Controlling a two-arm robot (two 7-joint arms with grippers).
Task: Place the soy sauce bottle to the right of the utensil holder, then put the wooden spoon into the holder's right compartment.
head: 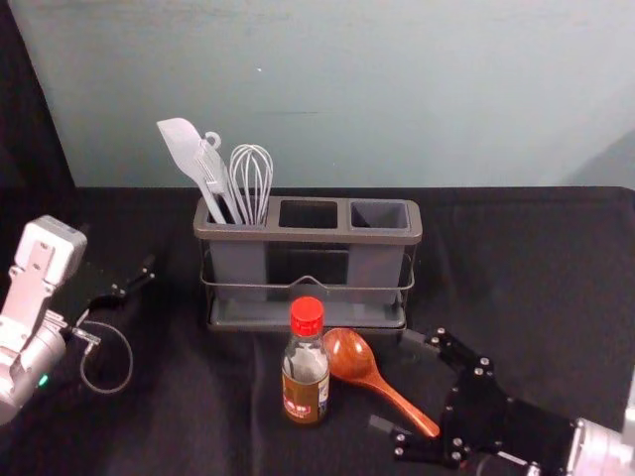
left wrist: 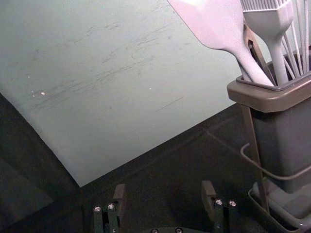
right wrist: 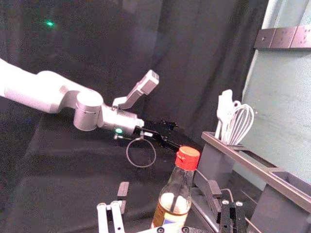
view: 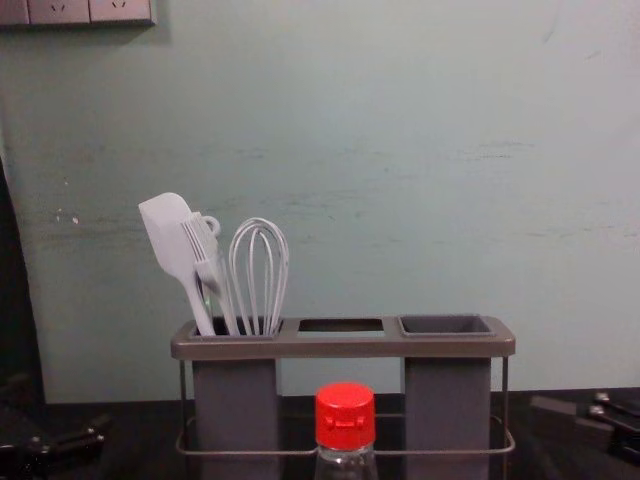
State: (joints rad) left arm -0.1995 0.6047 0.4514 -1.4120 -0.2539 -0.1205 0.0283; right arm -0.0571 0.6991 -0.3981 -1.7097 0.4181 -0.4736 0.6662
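A soy sauce bottle point(head: 307, 382) with a red cap point(head: 307, 315) is stood upright on the black cloth point(head: 169, 416), on the near side of the utensil holder point(head: 308, 235), roughly in front of its middle. A wooden spoon point(head: 349, 355) is laid just to the right of the bottle, bowl toward the holder, its handle slanted toward the near right.

The right gripper point(head: 397, 381) is held at the near right, pointed leftward toward the bottle. Its fingers are spread wide; in the right wrist view the bottle is seen in the gap, ungripped. From the head, the spoon's handle is seen crossing the space between the fingers, but whether it is touched cannot be told.

The left gripper point(head: 136, 283) is kept parked at the left, apart from the holder, with its fingers also spread, as is shown in the left wrist view.

In the holder's left compartment a spatula point(head: 182, 144), a basting brush point(head: 211, 167) and a whisk point(head: 251, 178) are stood, heads up. The holder is framed by a wire rail point(head: 308, 286), and sockets point(view: 60, 10) are mounted high on the wall point(view: 330, 150) at the left.
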